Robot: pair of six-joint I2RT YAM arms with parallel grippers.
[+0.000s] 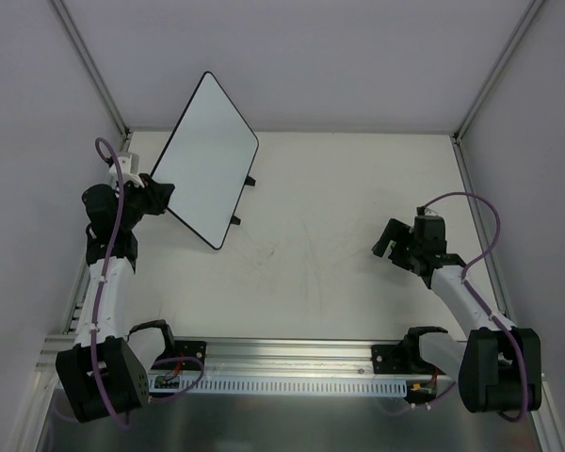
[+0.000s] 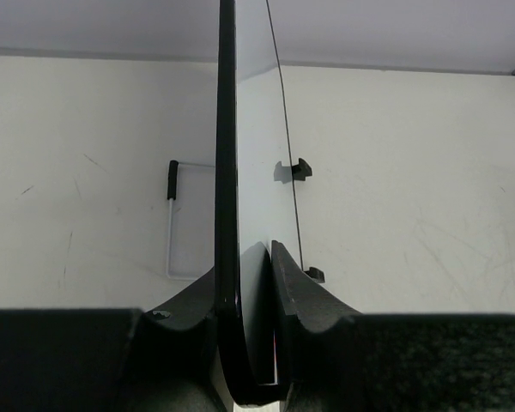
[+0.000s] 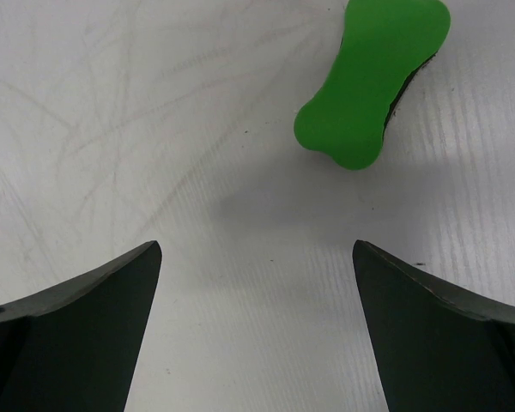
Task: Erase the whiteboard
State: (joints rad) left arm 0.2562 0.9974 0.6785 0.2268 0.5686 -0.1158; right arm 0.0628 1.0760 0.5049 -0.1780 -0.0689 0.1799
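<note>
Black fingers of the left gripper (image 2: 245, 257) are drawn in narrow and clamped on the thin rim of the whiteboard (image 1: 207, 155), close to a rounded corner. From that wrist the board is seen edge-on and runs straight away from the jaws. From above it stands tilted over the left rear of the table (image 1: 339, 235). Its white face is turned up and shows no writing that I can make out, and its two stand feet (image 1: 250, 181) poke out on the right side. Whether its lowest corner touches the table I cannot tell.

The right gripper (image 3: 257, 249) hangs wide open and empty over bare tabletop. Beyond its tips and off to the right lies a green bone-shaped eraser (image 3: 373, 86), flat on the surface. Its long axis runs away from the fingers on a slight rightward slant. The right arm is plainly the nearer one to it, and the whiteboard sits well apart across the table. My reading is that the next move calls for shifting forward and right, then straddling the eraser's narrow waist.
</note>
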